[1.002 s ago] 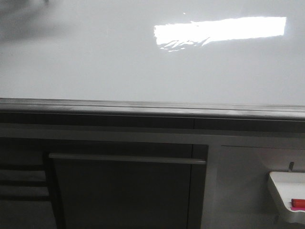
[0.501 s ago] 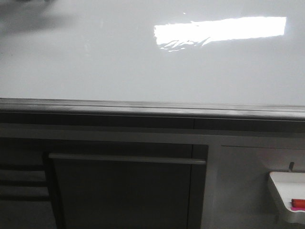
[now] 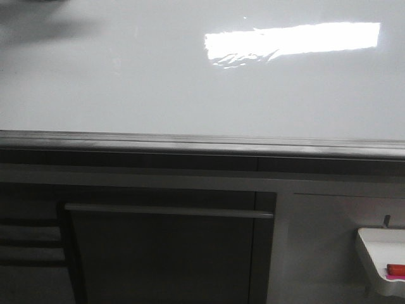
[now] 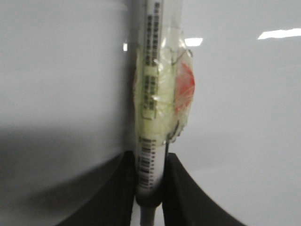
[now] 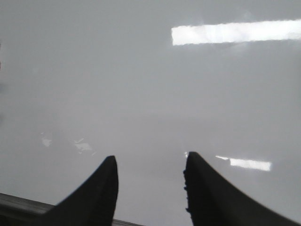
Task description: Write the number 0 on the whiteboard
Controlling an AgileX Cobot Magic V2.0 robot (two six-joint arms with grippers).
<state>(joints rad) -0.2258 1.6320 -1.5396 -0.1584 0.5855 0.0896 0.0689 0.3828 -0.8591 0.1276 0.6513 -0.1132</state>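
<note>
Left pincer (image 4: 149, 176) pinching taped marker (image 4: 153, 94) against whiteboard (image 3: 158, 82), right pincer (image 5: 150, 188) spread, red item, perhaps eraser (image 3: 396, 270), in tray (image 3: 373, 244)

Below the board's edge there's a dark cabinet front (image 3: 164, 253) w/ a long pale horizontal bar handle (image 3: 168, 211) across its top. To the left of it, dark slats (image 3: 31, 244), stacked horiz. To the right, a lighter grey panel (image 3: 316, 247). Small white tray (image 3: 378, 253) at the far right, low down, partly cut off by the frame edge; a red item (image 3: 396, 270) lies in it, w/ a pinkish strip just under it. Can't tell what the red thing is, too small and blurry.
</note>
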